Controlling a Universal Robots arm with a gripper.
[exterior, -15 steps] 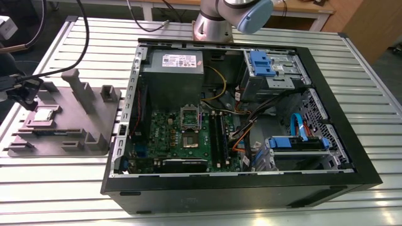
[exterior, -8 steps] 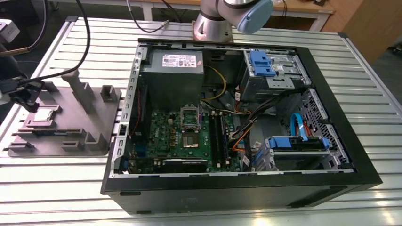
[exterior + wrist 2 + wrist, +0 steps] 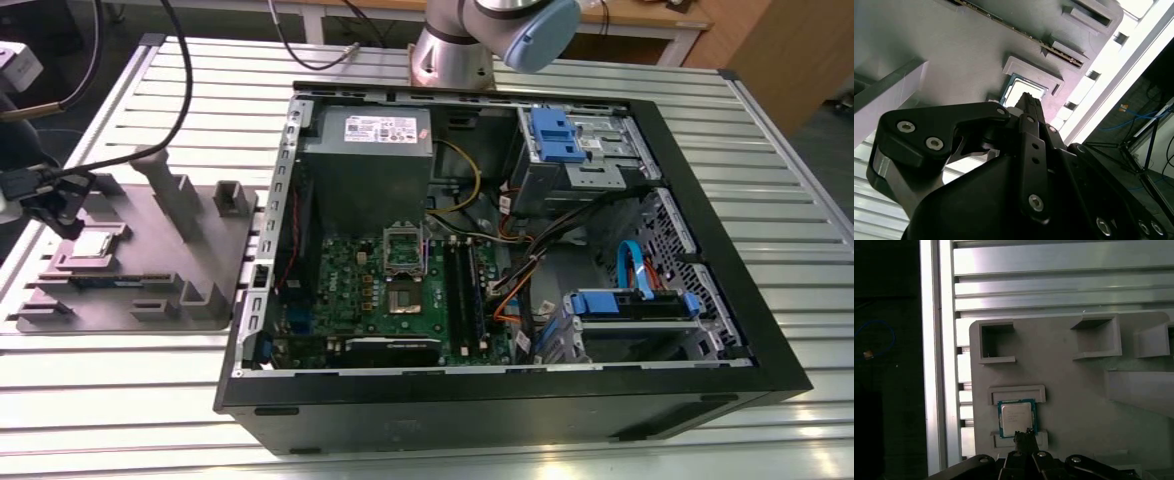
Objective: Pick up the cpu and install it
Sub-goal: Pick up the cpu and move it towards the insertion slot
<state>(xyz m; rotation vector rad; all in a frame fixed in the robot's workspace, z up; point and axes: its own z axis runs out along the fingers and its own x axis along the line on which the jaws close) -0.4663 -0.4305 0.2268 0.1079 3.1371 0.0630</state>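
1. Exterior view, nearest: the black wall of an open computer case (image 3: 507,395), side panel off, lying on a slatted aluminium table (image 3: 801,260).
2. Just behind that wall, inside the case: a green motherboard (image 3: 360,300) with a dark square socket (image 3: 404,297) near its middle and a metal frame (image 3: 404,243) just beyond it.
3. Toward the exterior view's left, outside the case and just beside its wall: a grey fixture tray (image 3: 127,255) with raised blocks and posts, flat on the table.
4. On the left part of that tray: the cpu (image 3: 94,243), flat, pale metal top up. Seated between two low grey ledges (image 3: 1016,394) of the tray, as in both wrist views (cpu (image 3: 1016,419), cpu (image 3: 1026,86)).
5. Directly over the chip: the black gripper (image 3: 64,222), pointing down at the tray. In both wrist views (gripper (image 3: 1024,434), gripper (image 3: 1029,98)), fingertips pressed together with nothing between them, over the chip's edge next to one ledge. Touching the chip or just above it: impossible to tell.
6. Farther back in the case: a grey power supply box (image 3: 367,155) in the far left corner and a blue drive caddy (image 3: 558,135) toward the far right.
7. Farthest: the arm base (image 3: 451,55), standing on the table beyond the case.
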